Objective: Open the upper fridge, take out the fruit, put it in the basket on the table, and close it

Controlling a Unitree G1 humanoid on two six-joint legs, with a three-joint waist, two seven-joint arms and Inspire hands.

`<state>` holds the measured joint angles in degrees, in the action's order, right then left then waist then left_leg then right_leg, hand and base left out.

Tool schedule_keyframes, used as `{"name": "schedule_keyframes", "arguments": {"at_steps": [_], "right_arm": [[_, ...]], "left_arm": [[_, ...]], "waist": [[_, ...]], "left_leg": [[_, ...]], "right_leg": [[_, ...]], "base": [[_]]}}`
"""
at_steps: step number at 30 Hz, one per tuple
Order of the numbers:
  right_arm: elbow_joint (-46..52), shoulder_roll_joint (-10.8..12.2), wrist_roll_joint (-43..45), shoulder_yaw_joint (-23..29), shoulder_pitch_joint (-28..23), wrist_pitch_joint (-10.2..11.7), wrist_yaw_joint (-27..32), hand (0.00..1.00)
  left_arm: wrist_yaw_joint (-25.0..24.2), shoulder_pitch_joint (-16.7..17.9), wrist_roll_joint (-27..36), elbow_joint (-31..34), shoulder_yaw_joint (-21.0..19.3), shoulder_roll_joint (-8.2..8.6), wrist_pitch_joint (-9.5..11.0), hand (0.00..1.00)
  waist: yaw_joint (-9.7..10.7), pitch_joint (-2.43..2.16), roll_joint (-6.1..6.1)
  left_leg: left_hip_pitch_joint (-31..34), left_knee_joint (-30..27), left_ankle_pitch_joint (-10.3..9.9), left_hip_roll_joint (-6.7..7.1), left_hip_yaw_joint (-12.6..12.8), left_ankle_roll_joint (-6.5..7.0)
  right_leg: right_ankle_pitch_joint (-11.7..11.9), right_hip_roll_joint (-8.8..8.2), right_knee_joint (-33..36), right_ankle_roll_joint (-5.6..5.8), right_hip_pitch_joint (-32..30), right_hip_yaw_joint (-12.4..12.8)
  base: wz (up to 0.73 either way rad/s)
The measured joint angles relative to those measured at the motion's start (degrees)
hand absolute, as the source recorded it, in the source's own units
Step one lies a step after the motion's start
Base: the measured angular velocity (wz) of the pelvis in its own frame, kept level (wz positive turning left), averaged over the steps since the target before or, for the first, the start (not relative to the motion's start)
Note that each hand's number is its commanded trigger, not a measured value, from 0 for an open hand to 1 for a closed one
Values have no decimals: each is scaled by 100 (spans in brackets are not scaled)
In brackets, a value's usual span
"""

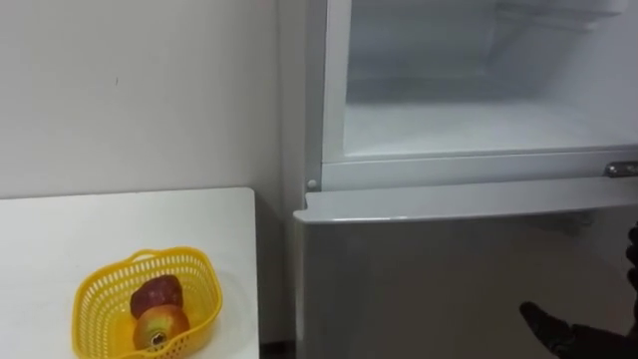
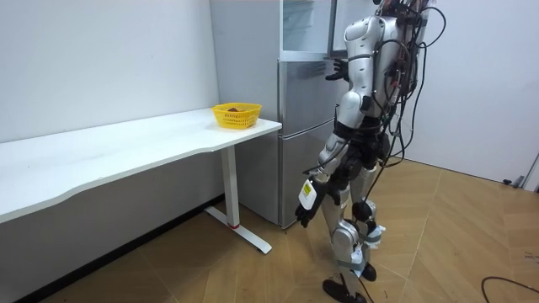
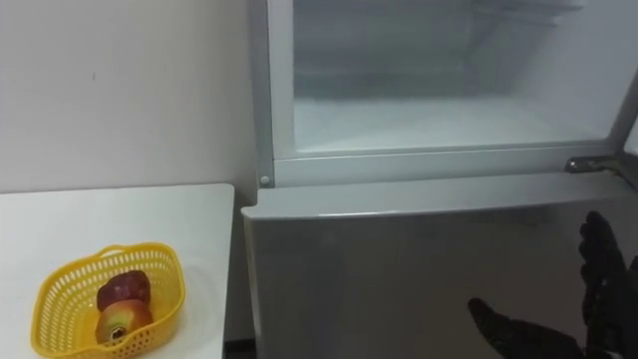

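Apples [image 1: 158,299] in basket [image 1: 100,289] well left of R hand [image 3: 603,289], upper fridge [image 1: 478,130] above it open & seemingly empty, R hand spread, holding nothing, L hand [image 2: 305,202] hangs low, grip unclear: retrieval looks done, next prob. needs R hand up & rightward to swing fridge shut.

Access to the upper fridge compartment: front open, way in bounded left and below.
Upper compartment [image 1: 478,120]: open-fronted, its white floor free to reach across; a shelf [image 1: 558,12] crosses high inside. Bounds are the left frame post [image 1: 334,90], a sill carrying a hinge [image 1: 620,170] at its right end, and the closed lower door [image 1: 449,279]. Right hand [image 3: 603,289], fingers spread, is low before that door. Bench [image 1: 120,219] with yellow basket [image 1: 100,289] stands left, a narrow gap beside the fridge.
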<state>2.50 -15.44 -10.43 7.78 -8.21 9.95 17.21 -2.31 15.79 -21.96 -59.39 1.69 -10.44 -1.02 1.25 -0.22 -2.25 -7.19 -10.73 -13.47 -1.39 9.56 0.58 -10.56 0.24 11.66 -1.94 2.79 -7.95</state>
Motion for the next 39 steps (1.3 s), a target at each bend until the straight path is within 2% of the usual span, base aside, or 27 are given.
{"name": "schedule_keyframes", "arguments": {"at_steps": [5, 8, 10, 12, 17, 19, 20, 24, 28, 34, 35, 39], "right_arm": [[-18, 94, -384, -2, -130, -24, -125, 0], [-431, 209, -596, -27, -213, 0, -103, 0], [-568, 299, -755, -33, -316, -7, -75, 0], [-685, 387, -991, -32, -434, -7, 66, 0], [-939, 421, -1561, 57, -441, -7, 395, 0], [-974, 421, -1763, 103, -440, -5, 532, 0], [-981, 421, -1863, 120, -440, -5, 611, 0], [-1004, 421, -2172, 283, -434, -4, 849, 0], [-1003, 420, -2217, 559, -369, -4, 1141, 0], [-702, 379, -3272, 1219, -213, 34, 1778, 0], [-603, 372, -3438, 1280, -208, 77, 1844, 0], [-421, 321, -4237, 1471, -191, 252, 1974, 0]], "left_arm": [[-46, 84, -4, 223, -39, 3, -44, 0], [-29, 158, -2, 275, -40, 3, -43, 0], [4, 155, 0, 300, -40, 13, -40, 0], [68, 194, -1, 324, -44, 16, -33, 0], [180, 208, -1, 333, -44, 51, -30, 0], [193, 241, -1, 333, -44, 51, -29, 0], [200, 264, 0, 333, -44, 55, -26, 0], [203, 283, 8, 333, -44, 60, -27, 0], [204, 285, 3, 333, -177, 72, -29, 0], [220, 302, -1, 439, -392, 71, -30, 0], [220, 287, 1, 439, -394, 71, -18, 0], [212, 293, 13, 427, -392, 68, 19, 0]], "waist": [[-1, -8, 31], [4, -27, 77], [18, -19, 120], [62, -18, 188], [201, -9, 223], [237, -11, 225], [271, -26, 247], [336, -31, 250], [341, -10, 197], [361, -3, 105], [364, -16, 87], [463, -16, 60]], "left_leg": [[0, -2, 0, 0, 6, 0], [-24, -2, 0, -3, 62, 0], [-25, 1, 0, -5, 84, 0], [-19, 6, 0, -5, 115, 0], [-6, 11, 0, -1, 124, 0], [-5, 12, 0, -1, 125, 0], [-6, 12, 0, -2, 125, 0], [-8, 14, 0, -3, 124, 0], [-5, 21, 1, -2, 123, -1], [7, 30, 1, 3, 118, -1], [28, 30, 1, 6, 120, -1], [56, 31, 1, 11, 118, -1]], "right_leg": [[-1, -4, -10, 1, -1, 2], [0, -5, -12, 1, 20, 10], [1, -9, -6, 2, 14, 7], [0, -10, 1, 3, 9, 14], [-1, -7, -36, 5, 4, 15], [0, -2, -52, 5, 11, 23], [0, 1, -59, 5, 10, 27], [4, 6, -58, 6, 14, 35], [0, 5, 10, 7, 13, 51], [-8, 8, -3, 16, -6, 80], [-27, 5, 1, 21, -60, 96], [-31, 14, 11, 22, -91, 109]], "base": [[0], [-1], [-4], [0], [1], [0], [0], [0], [0], [0], [0], [0]]}}
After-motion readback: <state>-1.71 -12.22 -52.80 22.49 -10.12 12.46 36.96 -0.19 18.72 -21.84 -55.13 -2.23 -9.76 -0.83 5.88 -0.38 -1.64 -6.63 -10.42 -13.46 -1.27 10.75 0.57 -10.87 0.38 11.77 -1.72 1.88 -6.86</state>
